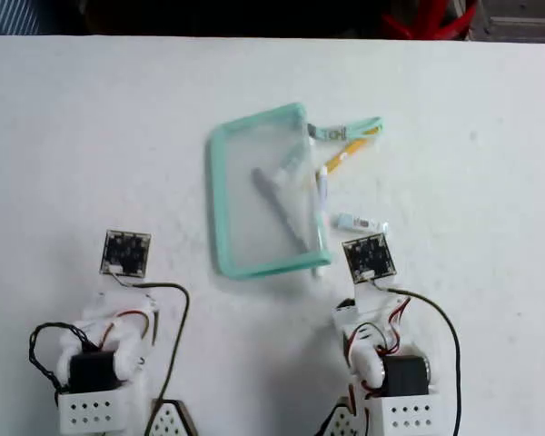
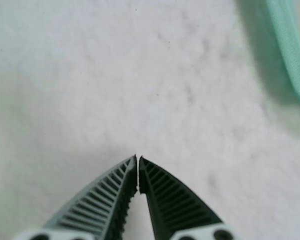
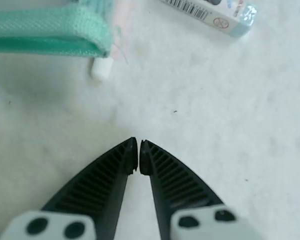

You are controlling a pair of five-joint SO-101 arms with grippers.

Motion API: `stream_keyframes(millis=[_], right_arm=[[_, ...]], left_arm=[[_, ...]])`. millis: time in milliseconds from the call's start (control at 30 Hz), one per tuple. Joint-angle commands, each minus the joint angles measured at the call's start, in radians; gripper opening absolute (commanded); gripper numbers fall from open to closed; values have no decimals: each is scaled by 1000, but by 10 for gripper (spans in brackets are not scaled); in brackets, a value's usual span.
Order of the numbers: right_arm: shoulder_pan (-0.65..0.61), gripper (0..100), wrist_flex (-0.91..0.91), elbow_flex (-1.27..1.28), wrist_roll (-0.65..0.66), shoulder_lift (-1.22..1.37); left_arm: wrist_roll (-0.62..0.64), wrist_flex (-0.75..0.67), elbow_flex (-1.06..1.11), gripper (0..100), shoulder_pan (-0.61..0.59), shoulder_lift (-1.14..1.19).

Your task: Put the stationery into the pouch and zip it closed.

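Observation:
A clear pouch with a teal border [image 1: 220, 195] lies flat at mid-table, its open side facing right. A grey pen [image 1: 277, 202] lies inside it. A white pen [image 1: 321, 193] and a yellow pen [image 1: 349, 151] stick out of the opening. A small labelled eraser [image 1: 358, 222] lies on the table just right of the pouch. My left gripper [image 2: 138, 160] is shut and holds nothing, above bare table near the pouch's teal edge [image 2: 289, 47]. My right gripper [image 3: 138, 143] is also shut on nothing, short of the pouch corner [image 3: 47, 31], a white pen end [image 3: 101, 69] and the eraser [image 3: 210, 12].
A teal strap [image 1: 347, 130] trails from the pouch's top right corner. The left arm [image 1: 104, 350] and right arm [image 1: 386, 359] sit at the table's near edge. White tabletop stretches to both sides and behind the pouch.

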Motion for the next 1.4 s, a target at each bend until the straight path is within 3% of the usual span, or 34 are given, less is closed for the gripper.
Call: stream_keyframes(millis=[0, 533, 933, 1233, 1367], right_arm=[[1, 19, 2, 9, -9, -5], [1, 19, -2, 9, -9, -7], [1, 19, 2, 9, -9, -7], [1, 19, 2, 9, -9, -7], [1, 19, 2, 9, -9, -7]], left_arm=[[8, 6, -5, 24, -10, -7], [3, 6, -49, 24, -8, -7], [9, -28, -677, 24, 16, -7], [11, 245, -1105, 24, 165, -7], [11, 302, -1204, 24, 199, -7]])
